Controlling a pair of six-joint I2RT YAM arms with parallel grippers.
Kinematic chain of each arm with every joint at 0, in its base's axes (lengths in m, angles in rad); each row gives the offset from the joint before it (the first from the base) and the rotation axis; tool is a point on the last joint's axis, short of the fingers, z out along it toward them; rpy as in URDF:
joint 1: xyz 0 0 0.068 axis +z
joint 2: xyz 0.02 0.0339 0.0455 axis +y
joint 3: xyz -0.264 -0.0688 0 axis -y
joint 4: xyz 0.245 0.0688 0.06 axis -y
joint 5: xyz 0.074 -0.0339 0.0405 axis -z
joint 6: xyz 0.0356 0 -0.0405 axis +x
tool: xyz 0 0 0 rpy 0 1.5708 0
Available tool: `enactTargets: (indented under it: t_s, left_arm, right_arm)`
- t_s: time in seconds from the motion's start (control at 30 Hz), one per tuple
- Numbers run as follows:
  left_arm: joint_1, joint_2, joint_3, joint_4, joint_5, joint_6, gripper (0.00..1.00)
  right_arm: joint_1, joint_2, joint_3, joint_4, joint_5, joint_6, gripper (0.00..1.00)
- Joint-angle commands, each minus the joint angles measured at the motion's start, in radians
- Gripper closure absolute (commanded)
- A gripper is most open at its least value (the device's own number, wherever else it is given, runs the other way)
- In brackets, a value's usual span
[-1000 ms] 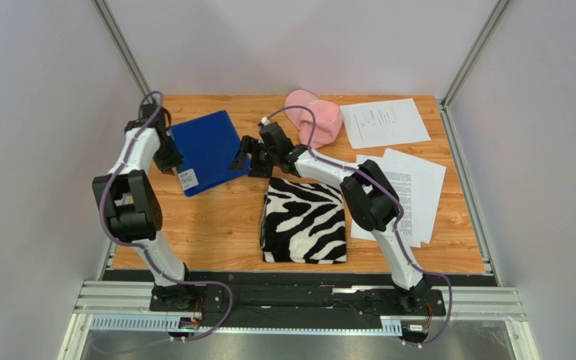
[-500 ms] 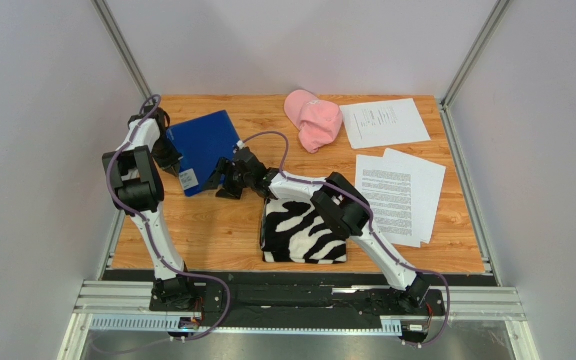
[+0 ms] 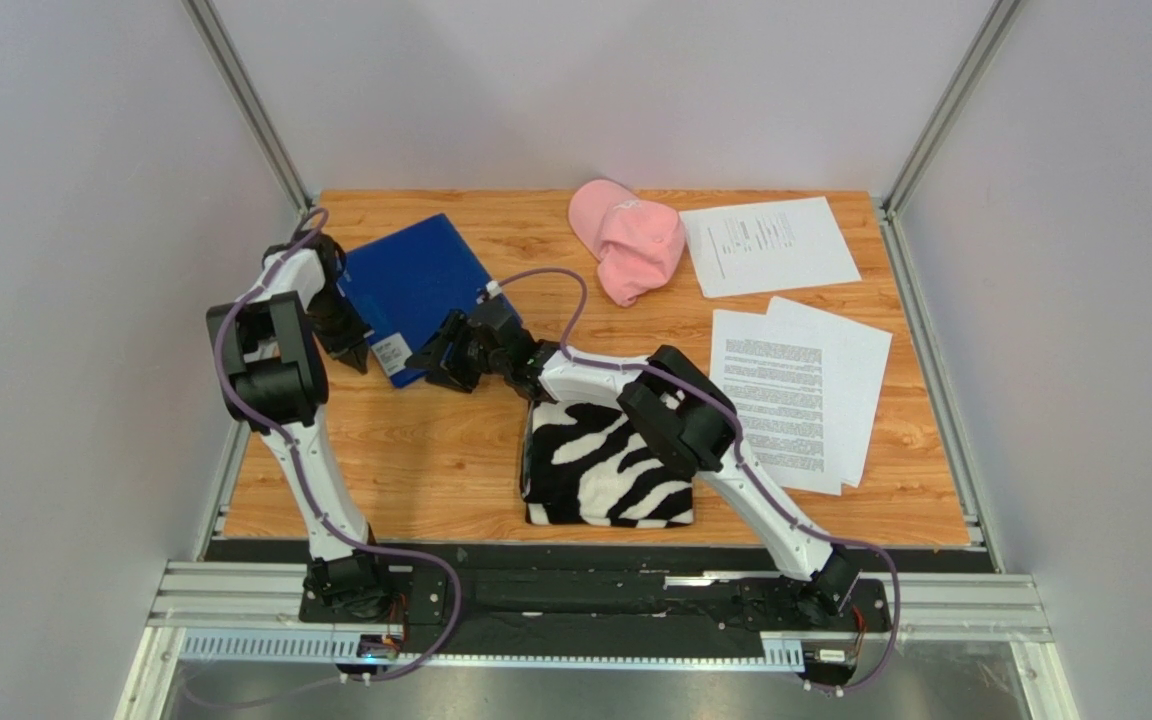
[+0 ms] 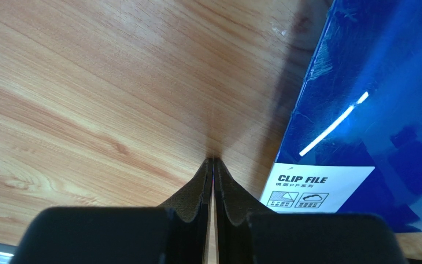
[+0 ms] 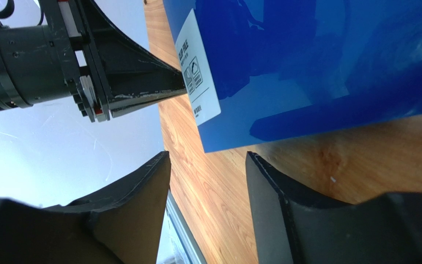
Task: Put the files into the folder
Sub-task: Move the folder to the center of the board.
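Tabletop point(image 3: 432, 450) of wood, pale walls point(image 3: 86, 225)

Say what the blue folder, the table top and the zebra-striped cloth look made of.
The folder: likely glossy plastic; its cover mirrors light streaks. The table top: wood or wood-look laminate, matte, grain lines visible. The zebra cloth: soft, plush-looking fabric, folded with rounded edges.

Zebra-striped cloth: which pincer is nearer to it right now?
Right. The right pincer is a little past the zebra-striped cloth's far-left corner, open at the blue folder's labelled corner. The left pincer is farther left, across that corner.
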Motion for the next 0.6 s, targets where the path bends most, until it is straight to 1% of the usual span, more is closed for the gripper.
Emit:
enactTargets:
  t_s: [0.0, 0.07, 0.17, 0.27, 0.3, 0.4, 0.47, 0.53, 0.57]
  left_arm:
    - [-0.001, -0.022, -0.020, 0.014, 0.022, 0.011, 0.90]
    - [0.001, -0.024, -0.017, 0.005, 0.022, 0.021, 0.91]
    - [-0.001, -0.070, -0.033, 0.017, 0.014, 0.037, 0.92]
    - [0.001, -0.166, -0.069, 0.061, 0.008, 0.037, 0.91]
    - [-0.002, -0.220, -0.079, 0.081, 0.016, 0.035, 0.91]
    - [-0.001, -0.284, -0.104, 0.170, 0.097, 0.012, 0.90]
    - [-0.002, -0.277, -0.078, 0.204, 0.183, 0.005, 0.91]
    - [-0.002, -0.210, -0.044, 0.193, 0.250, 0.005, 0.92]
    - [-0.002, -0.178, -0.002, 0.183, 0.264, 0.006, 0.94]
  right_arm:
    - [0.002, 0.032, 0.029, 0.074, -0.007, 0.042, 0.45]
    - [-0.003, 0.006, 0.003, 0.063, -0.003, 0.024, 0.45]
    - [-0.019, -0.028, -0.051, 0.080, 0.002, 0.014, 0.44]
    - [-0.039, -0.040, -0.088, 0.109, -0.003, 0.022, 0.44]
    - [-0.044, -0.040, -0.089, 0.109, -0.007, 0.025, 0.44]
    - [-0.053, -0.046, -0.109, 0.123, -0.020, 0.043, 0.44]
    - [-0.056, -0.054, -0.123, 0.149, -0.020, 0.046, 0.43]
    - [-0.058, -0.058, -0.119, 0.151, -0.021, 0.048, 0.43]
    - [-0.061, -0.058, -0.113, 0.151, -0.023, 0.048, 0.43]
